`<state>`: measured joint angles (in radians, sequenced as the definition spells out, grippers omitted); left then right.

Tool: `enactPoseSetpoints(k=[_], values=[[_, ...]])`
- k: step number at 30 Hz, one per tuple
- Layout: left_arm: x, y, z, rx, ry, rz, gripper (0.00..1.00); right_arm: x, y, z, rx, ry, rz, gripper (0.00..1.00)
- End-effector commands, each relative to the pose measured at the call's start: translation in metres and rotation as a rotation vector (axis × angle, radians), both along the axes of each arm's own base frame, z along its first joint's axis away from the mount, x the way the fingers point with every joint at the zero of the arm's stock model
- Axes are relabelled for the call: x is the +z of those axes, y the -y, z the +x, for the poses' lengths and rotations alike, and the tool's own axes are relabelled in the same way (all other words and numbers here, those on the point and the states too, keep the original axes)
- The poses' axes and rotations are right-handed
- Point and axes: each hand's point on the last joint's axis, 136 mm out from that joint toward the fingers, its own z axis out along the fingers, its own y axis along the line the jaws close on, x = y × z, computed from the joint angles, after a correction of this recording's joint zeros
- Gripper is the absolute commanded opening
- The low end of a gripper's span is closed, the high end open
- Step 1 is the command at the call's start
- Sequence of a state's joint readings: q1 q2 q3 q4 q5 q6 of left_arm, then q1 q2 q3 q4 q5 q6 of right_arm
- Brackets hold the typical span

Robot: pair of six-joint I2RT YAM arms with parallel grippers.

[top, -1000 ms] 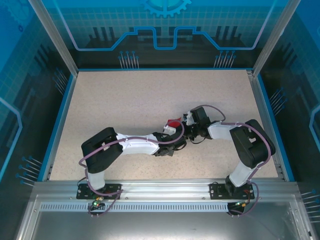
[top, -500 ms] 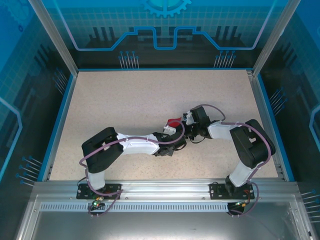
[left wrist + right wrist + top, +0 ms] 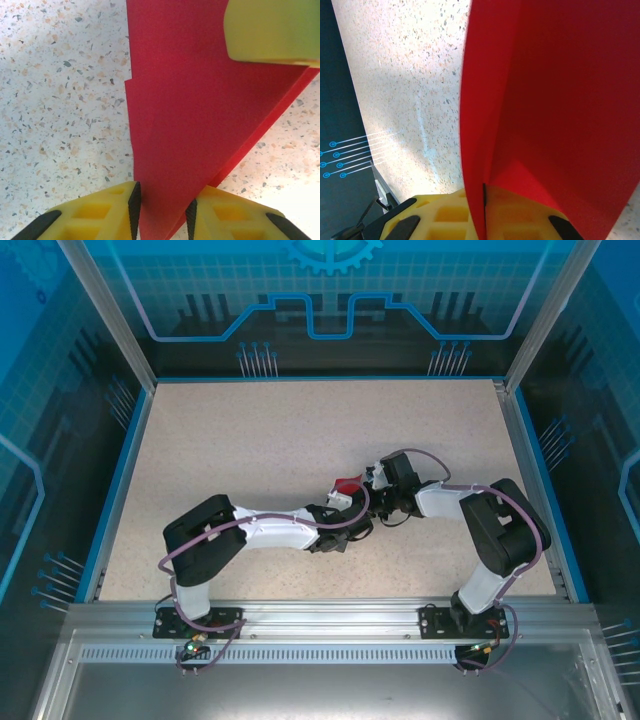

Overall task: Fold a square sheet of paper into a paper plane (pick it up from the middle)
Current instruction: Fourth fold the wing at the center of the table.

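Two arms keep last second's pose over the speckled beige table (image 3: 250,440), meeting mid-table. Between them sits the creased bright red sheet of paper (image 3: 347,485). Its fold is clamped in the right gripper (image 3: 484,200), jaws closed. The left gripper (image 3: 162,212) straddles the pointed end, jaws narrowly apart. The right gripper's yellow finger (image 3: 272,30) overlaps the sheet's far corner.

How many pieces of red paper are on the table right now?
1. The folded red paper is mid-table between both arms: pinched in the right end effector, its tip between the left end effector's parted fingers. More could hide under the arms.
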<state>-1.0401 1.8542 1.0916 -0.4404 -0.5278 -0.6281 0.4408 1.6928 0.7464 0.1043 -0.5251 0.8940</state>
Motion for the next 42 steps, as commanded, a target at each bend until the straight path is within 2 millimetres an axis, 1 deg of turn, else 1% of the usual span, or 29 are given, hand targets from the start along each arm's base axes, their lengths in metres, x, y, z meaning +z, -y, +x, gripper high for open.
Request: enactPoseSetpoints(k=[1,6,10,15,19,22,24,27,29,33,40,42], values=[[0.024,0.007,0.003,-0.007,0.060,-0.041,0.36,0.005,-0.010,-0.005,0.028,-0.013,0.013,0.07],[0.030,0.012,0.002,-0.024,0.072,-0.075,0.38,0.004,-0.010,-0.004,0.027,-0.013,0.011,0.07],[0.022,0.007,0.003,-0.008,0.060,-0.028,0.33,0.004,-0.010,-0.004,0.025,-0.015,0.012,0.07],[0.012,0.000,0.001,0.016,0.042,0.012,0.32,0.005,-0.011,-0.003,0.026,-0.011,0.012,0.07],[0.009,-0.002,0.000,0.021,0.036,0.016,0.31,0.006,-0.011,-0.003,0.025,-0.011,0.013,0.07],[0.008,-0.003,-0.001,0.022,0.035,0.019,0.27,0.006,-0.011,-0.002,0.026,-0.010,0.014,0.07],[0.008,-0.003,-0.001,0.022,0.034,0.019,0.27,0.006,-0.011,-0.002,0.024,-0.012,0.013,0.07],[0.008,-0.003,-0.002,0.018,0.033,0.009,0.34,0.006,-0.011,-0.002,0.021,-0.009,0.012,0.07],[0.010,-0.002,-0.003,0.012,0.033,-0.007,0.35,0.006,-0.011,-0.002,0.021,-0.012,0.013,0.07],[0.014,-0.001,-0.007,-0.006,0.043,-0.030,0.41,0.007,-0.011,-0.001,0.020,-0.012,0.013,0.07],[0.008,0.000,-0.008,-0.011,0.038,-0.015,0.42,0.009,-0.013,0.000,0.022,-0.010,0.019,0.07],[0.008,0.000,-0.007,-0.006,0.042,-0.015,0.40,0.008,-0.012,-0.001,0.023,-0.010,0.018,0.07]])
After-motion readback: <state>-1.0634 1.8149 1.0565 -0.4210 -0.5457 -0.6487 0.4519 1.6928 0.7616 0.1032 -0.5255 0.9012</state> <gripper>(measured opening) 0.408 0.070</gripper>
